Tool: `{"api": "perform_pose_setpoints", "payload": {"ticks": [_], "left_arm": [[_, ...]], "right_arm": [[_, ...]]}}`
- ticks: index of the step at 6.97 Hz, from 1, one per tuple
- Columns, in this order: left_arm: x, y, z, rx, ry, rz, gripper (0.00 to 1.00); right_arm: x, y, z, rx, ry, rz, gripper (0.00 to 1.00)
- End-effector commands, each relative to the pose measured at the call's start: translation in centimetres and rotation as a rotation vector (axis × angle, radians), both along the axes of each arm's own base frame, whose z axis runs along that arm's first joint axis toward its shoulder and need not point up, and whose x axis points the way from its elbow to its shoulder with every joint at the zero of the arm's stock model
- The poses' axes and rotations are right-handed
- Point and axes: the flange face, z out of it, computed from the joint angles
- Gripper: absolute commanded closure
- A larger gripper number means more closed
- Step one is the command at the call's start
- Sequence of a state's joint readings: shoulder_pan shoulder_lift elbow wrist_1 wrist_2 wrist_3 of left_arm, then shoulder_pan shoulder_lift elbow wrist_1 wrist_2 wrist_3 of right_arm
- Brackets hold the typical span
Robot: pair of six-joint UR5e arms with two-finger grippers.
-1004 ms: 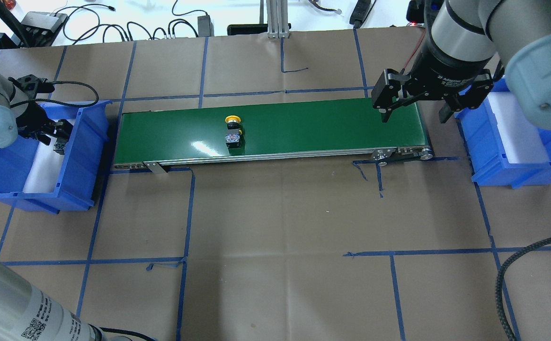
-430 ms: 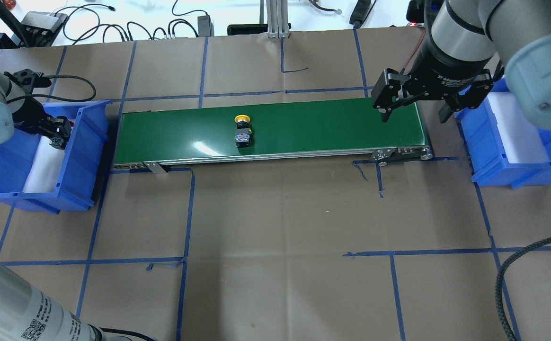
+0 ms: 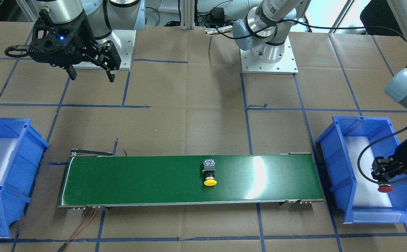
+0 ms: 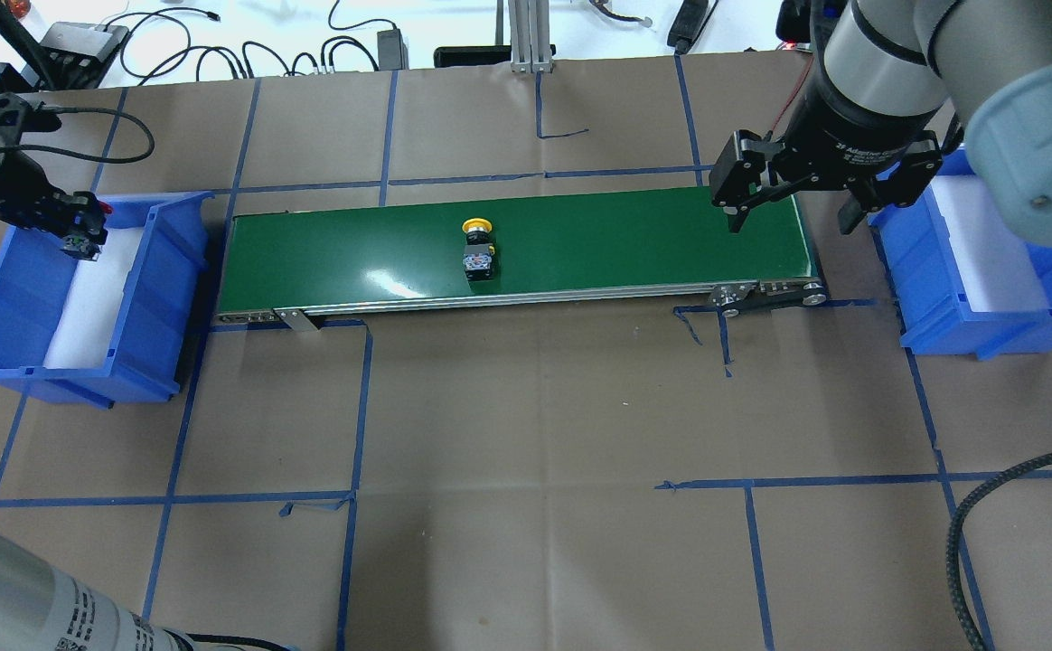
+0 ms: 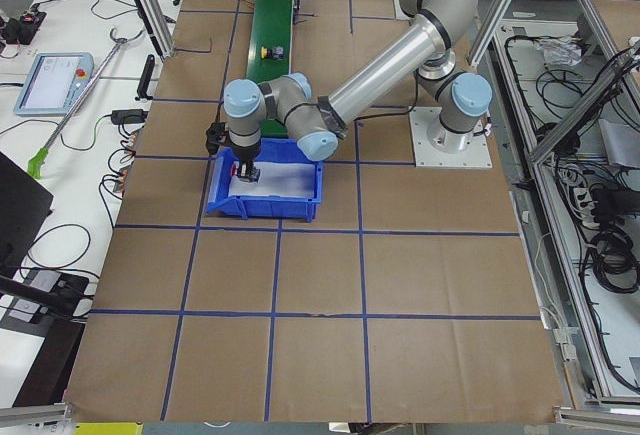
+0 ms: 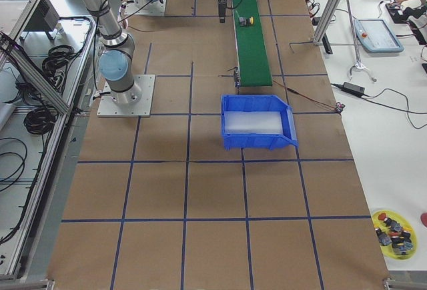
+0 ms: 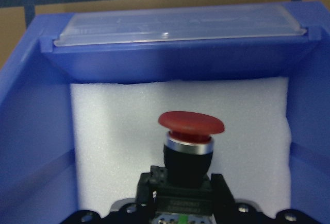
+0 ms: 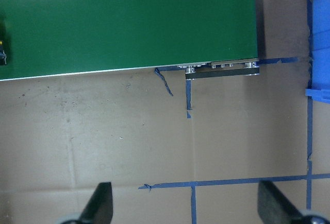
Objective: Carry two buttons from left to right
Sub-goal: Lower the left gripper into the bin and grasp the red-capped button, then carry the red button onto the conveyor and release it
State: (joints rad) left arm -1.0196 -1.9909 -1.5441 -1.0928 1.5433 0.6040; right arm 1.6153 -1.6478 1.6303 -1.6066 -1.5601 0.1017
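Note:
The yellow-capped button [image 4: 477,242] lies on its side near the middle of the green conveyor belt [image 4: 634,244]; it also shows in the front view [image 3: 209,173]. My left gripper [image 4: 81,233] is shut on the red-capped button [image 7: 191,131] and holds it above the white foam inside the left blue bin [image 4: 160,298]. The red cap [image 3: 385,189] points away from the robot. My right gripper [image 4: 790,224] is open and empty, and hovers over the table on my side of the belt. In its wrist view the fingers [image 8: 100,206] are spread wide over brown paper.
The right blue bin [image 4: 933,298], lined with white foam, stands just past the belt's right end. Blue tape lines cross the brown paper table. Cables and boxes lie along the far edge [image 4: 219,45]. A yellow dish of spare parts [image 6: 393,227] sits far off.
The yellow button has ridden the belt to the right. My left gripper has risen over the left bin, red button in it. The right arm is still.

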Motion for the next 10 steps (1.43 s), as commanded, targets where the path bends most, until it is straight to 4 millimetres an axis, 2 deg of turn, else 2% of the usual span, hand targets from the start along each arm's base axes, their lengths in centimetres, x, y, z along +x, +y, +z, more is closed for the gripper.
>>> {"api": "perform_pose_setpoints", "payload": {"ticks": [1,2,4,5,7,9,10], "left_arm": [[0.4,1.6,7.4,0.052,0.027,0.018,0.88],[0.0,2.0,9.4,0.061,0.03,0.023,0.88],[-1.6,1.7,9.4,0.066,0.037,0.067,0.88],[-4.0,1.0,9.7,0.062,0.037,0.094,0.88],[-11.8,-0.3,10.0,0.061,0.041,0.149,0.88],[-19.0,-0.6,10.1,0.063,0.045,0.209,0.88],[-21.9,-1.1,9.0,0.075,0.052,0.232,0.88]], "right_arm": [[0.0,0.0,0.1,-0.004,0.0,0.001,0.0],[-0.1,-0.1,0.1,-0.004,0.0,-0.001,0.0],[-0.1,-0.1,-0.1,-0.001,0.0,0.0,0.0],[-0.1,-0.1,-0.1,-0.001,0.0,0.004,0.0],[-0.3,-0.2,-0.1,-0.001,0.002,0.003,0.0],[-0.3,-0.1,-0.3,0.004,0.001,0.004,0.0],[-0.3,-0.1,-0.3,0.004,0.002,0.003,0.0]]}}
